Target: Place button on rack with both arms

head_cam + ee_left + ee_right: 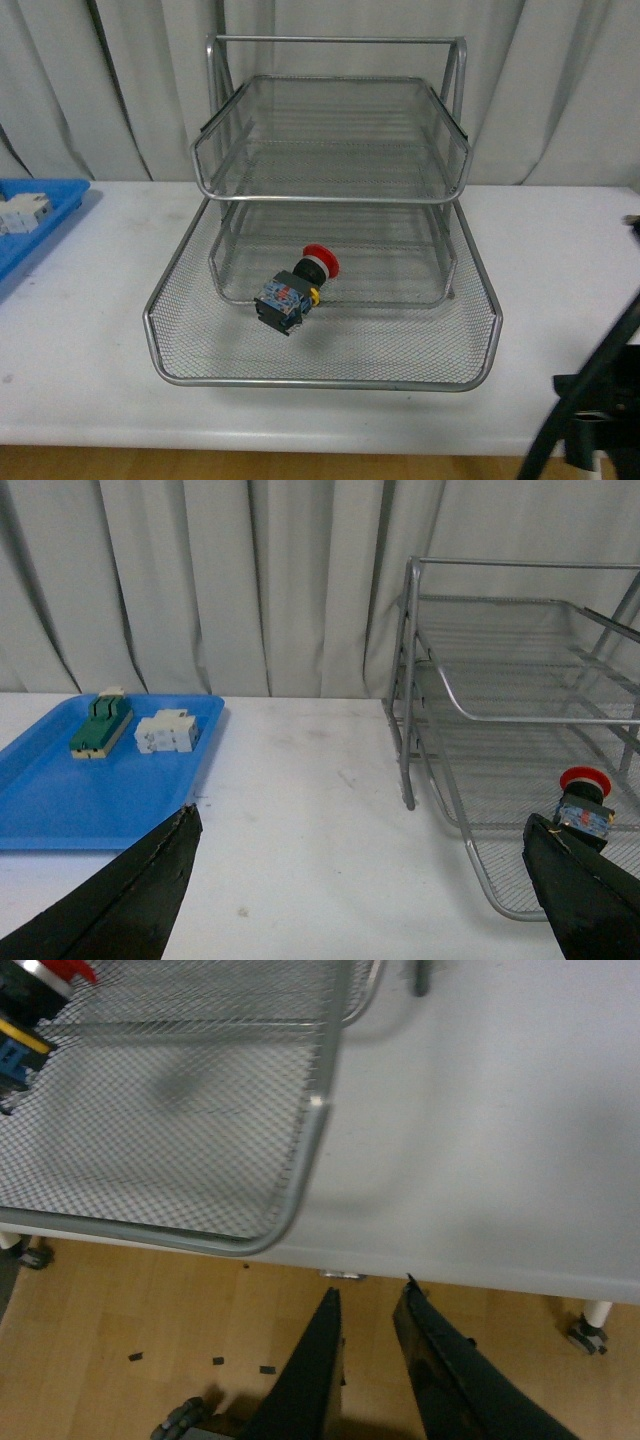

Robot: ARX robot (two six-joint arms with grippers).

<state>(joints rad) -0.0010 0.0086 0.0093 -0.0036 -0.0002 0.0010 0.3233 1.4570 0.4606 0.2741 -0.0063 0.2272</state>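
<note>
Soft even light from above, white worktop evenly lit, faint shadow under the rack, mild blur throughout, right wrist view dimmer

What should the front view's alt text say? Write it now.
A red-capped push-button switch lies on its side in the pulled-out bottom tray of a silver three-tier wire-mesh rack on a white table. A blue tray holding a white block sits at the left.
</note>
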